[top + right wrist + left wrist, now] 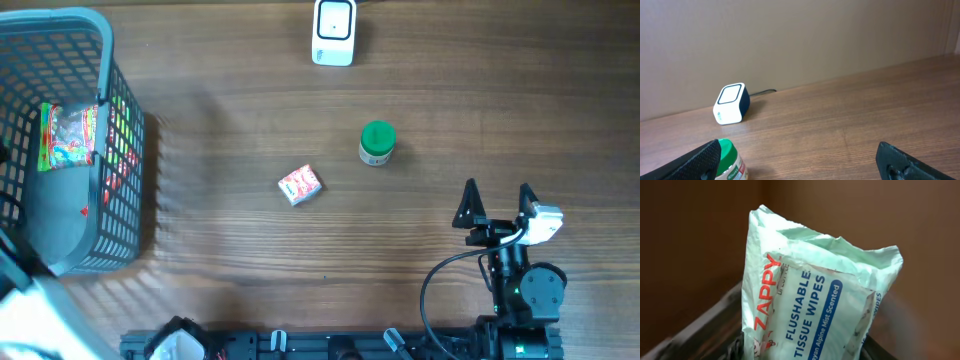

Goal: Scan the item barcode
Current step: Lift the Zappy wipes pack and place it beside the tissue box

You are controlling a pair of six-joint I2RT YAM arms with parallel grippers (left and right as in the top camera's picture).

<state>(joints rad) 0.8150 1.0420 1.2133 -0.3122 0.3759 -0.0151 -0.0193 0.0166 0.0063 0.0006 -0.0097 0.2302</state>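
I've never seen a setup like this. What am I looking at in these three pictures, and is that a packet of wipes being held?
It is a robot with two arms at a wooden table. One picture looks down from above; the other two come from cameras on each wrist.

From above you see a grey basket with a colourful packet inside, a white barcode scanner, a green-lidded jar and a small red-and-white box. The right gripper rests open and empty.

The left wrist picture shows a pack of wipes close up, apparently held in the left gripper, whose fingers are barely visible.
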